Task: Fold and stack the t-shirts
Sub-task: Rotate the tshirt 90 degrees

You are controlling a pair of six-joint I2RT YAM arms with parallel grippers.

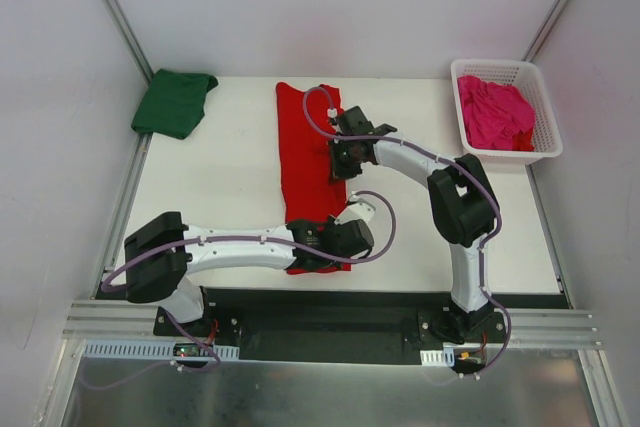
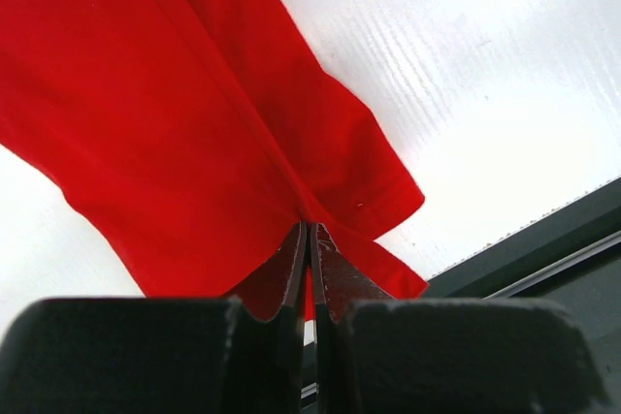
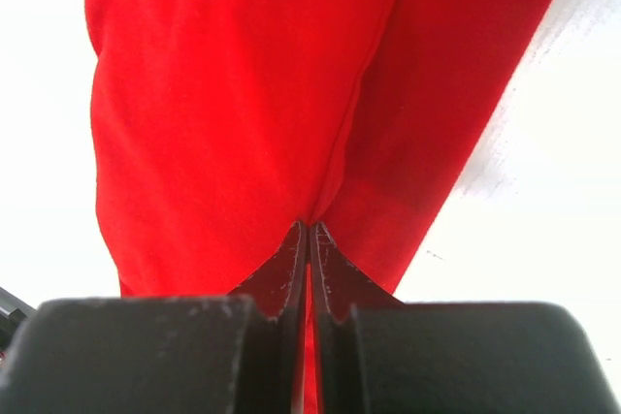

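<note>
The red t-shirt (image 1: 305, 162) lies as a long narrow folded strip down the middle of the white table. My left gripper (image 1: 322, 253) is shut on its near end; in the left wrist view the jaws (image 2: 310, 228) pinch a fold of the red t-shirt (image 2: 175, 123) close to the table's front edge. My right gripper (image 1: 340, 165) is shut on the strip's right edge at mid-length, and its jaws (image 3: 309, 227) clamp the red t-shirt (image 3: 243, 94). A dark green t-shirt (image 1: 175, 102) lies folded at the far left corner. A magenta pink t-shirt (image 1: 495, 112) lies crumpled in the basket.
The white lattice basket (image 1: 548, 132) stands at the far right corner. White walls and metal frame posts close in the table on both sides. A black base rail (image 1: 330, 322) runs along the near edge under both arms.
</note>
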